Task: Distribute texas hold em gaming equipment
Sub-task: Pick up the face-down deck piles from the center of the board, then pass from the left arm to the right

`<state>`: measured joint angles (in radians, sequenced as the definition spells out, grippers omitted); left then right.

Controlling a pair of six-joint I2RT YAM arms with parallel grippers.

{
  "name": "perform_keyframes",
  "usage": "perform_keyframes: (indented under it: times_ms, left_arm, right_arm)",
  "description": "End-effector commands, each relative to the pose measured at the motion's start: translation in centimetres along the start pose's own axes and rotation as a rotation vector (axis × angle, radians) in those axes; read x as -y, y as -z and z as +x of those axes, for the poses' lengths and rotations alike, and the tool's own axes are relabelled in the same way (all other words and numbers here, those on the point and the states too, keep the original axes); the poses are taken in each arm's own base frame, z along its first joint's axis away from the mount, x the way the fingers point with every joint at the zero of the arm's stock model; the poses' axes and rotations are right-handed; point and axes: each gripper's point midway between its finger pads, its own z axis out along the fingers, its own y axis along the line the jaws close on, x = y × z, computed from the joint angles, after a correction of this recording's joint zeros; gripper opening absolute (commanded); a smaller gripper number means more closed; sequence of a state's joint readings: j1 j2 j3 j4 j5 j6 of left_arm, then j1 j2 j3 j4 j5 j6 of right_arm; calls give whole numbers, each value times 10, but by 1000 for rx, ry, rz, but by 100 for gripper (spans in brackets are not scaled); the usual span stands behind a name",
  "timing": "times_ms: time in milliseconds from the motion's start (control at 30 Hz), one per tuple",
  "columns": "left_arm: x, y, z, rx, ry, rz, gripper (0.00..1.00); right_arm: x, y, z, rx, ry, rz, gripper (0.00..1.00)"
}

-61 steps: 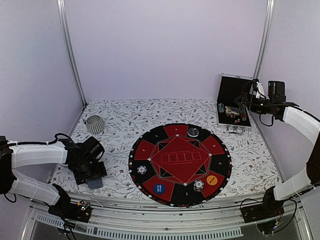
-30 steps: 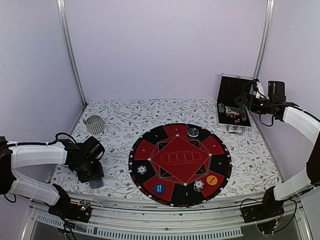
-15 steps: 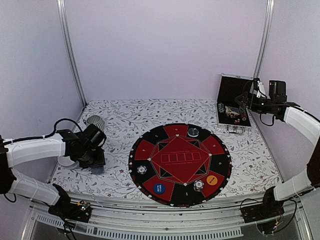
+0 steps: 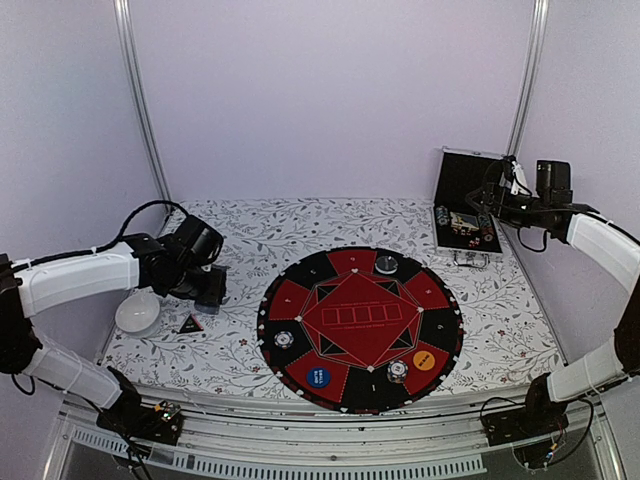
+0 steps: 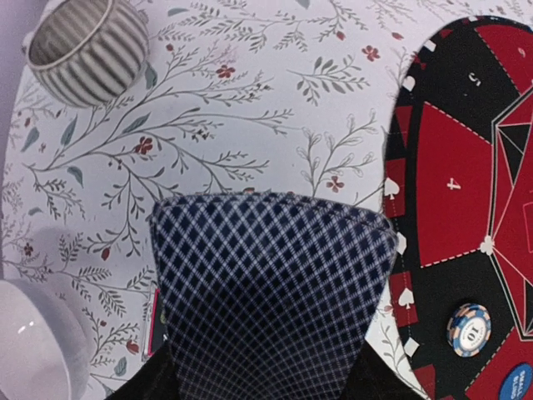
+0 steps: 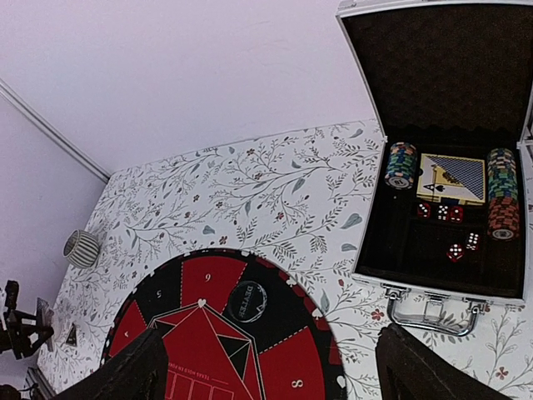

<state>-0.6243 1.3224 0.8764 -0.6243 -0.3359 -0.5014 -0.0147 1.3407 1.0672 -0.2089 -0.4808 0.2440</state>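
The left claw [image 4: 207,290] grips a fanned stack of playing cards [image 5: 275,292], blue-checked backs toward the wrist camera. It holds them above the flowered worktop [image 4: 240,235], just left of the round mat [image 4: 438,325], with the ribbed cup [image 5: 83,46] and a white bowl [image 4: 138,312] nearby. The right claw [image 6: 271,333] hangs wide open and empty near the open case [image 6: 441,50], where chip stacks [image 6: 502,204] stand; single poker chips [image 4: 284,339], a blue disc [image 4: 317,377] and an orange disc [image 4: 424,359] lie on the mat.

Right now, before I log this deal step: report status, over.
Left gripper shut on cards, above cloth left of mat. Right gripper open, near case. Nothing between cards and mat; cup, bowl aside.
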Motion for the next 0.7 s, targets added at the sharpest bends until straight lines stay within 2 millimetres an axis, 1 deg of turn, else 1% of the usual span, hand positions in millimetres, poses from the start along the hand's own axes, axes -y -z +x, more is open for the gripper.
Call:
perform_keyframes:
  times_ms: [0,133,300,400,533,667]
  left_arm:
    - [23,13,-30,70,-170,78,43]
    - [36,20,-39,88,-248,129,43]
    - [45,24,-43,103,-339,151,43]
    - [48,25,-43,106,-364,154,43]
    - [48,21,-40,93,-377,150,43]
    - [49,11,-31,50,-377,144,44]
  right_arm:
    - [-28,-9,5,-29,9,-94,88]
    - [-41,-19,9,-55,14,-128,87]
    - [-53,-28,15,-84,12,-161,87]
    - [-58,-32,19,-101,14,-173,87]
    - [-60,-34,21,-108,15,-174,87]
    - [-60,-33,19,-103,18,-168,86]
